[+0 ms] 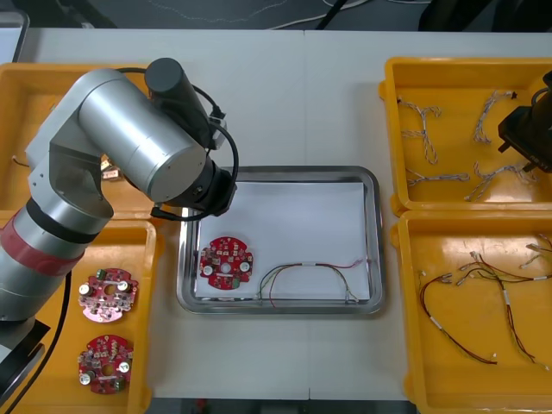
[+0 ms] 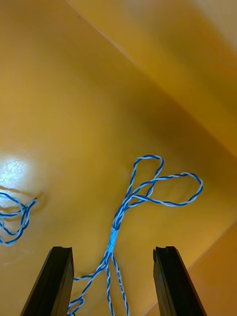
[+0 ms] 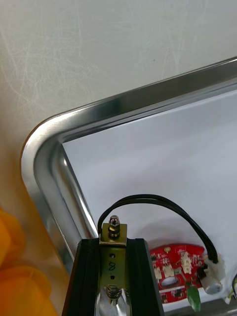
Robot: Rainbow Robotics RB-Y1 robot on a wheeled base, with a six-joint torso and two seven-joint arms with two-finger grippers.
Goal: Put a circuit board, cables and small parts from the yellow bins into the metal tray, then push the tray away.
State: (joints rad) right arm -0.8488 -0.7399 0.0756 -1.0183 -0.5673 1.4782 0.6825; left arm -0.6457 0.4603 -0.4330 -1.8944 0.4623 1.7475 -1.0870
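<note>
At the far left corner of the metal tray (image 3: 49, 143), the left gripper (image 3: 112, 243), clamped on 1 small metal part (image 3: 113, 229), should lower clear of the circuit board (image 3: 173, 269) before releasing, while the right gripper (image 2: 112, 251) gapes, empty, above a twisted cable (image 2: 148, 190) in the far right bin (image 2: 74, 98).

Bare tray (image 1: 302, 216) floor beyond circuit board (image 1: 226, 263)

The left arm (image 1: 129, 138) is 2 fat silver-grey cylinders with a red band (image 1: 34, 250) low down, a black wrist (image 1: 177, 86) and a looping black cable (image 1: 231, 151); the right fingers (image 2: 58, 281) are flat black bars
</note>
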